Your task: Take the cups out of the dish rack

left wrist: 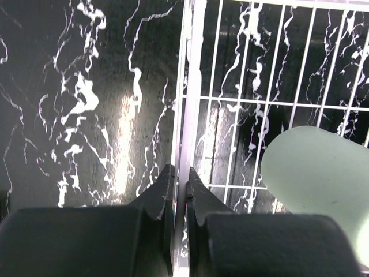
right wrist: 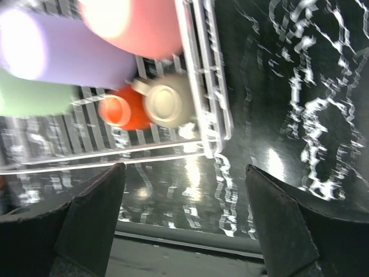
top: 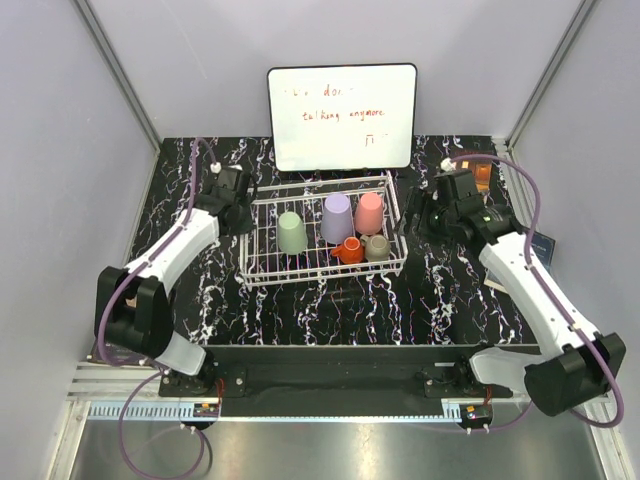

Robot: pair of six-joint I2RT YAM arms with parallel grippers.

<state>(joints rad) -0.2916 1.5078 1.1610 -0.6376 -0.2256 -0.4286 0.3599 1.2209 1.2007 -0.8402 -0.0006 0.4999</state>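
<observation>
Clamping the dish rack (top: 320, 276) left rail: left gripper (left wrist: 180, 179), arm stretched forward.
Right gripper (right wrist: 184, 170) wide apart just beside rack's right end; green cup (top: 292, 232), lavender cup (top: 337, 218), pink cup (top: 369, 213), orange cup (top: 349, 250), beige cup (top: 376, 247) inside rack.

Evenly bright up top; glare streaks on glossy tabletop (left wrist: 122, 144); right wrist view smeary, cups (right wrist: 75, 52) washed out.

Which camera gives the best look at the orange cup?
Top external: the orange cup sits sharp and whole in the rack. Right wrist shows it closer but blurred; left wrist misses it.
</observation>
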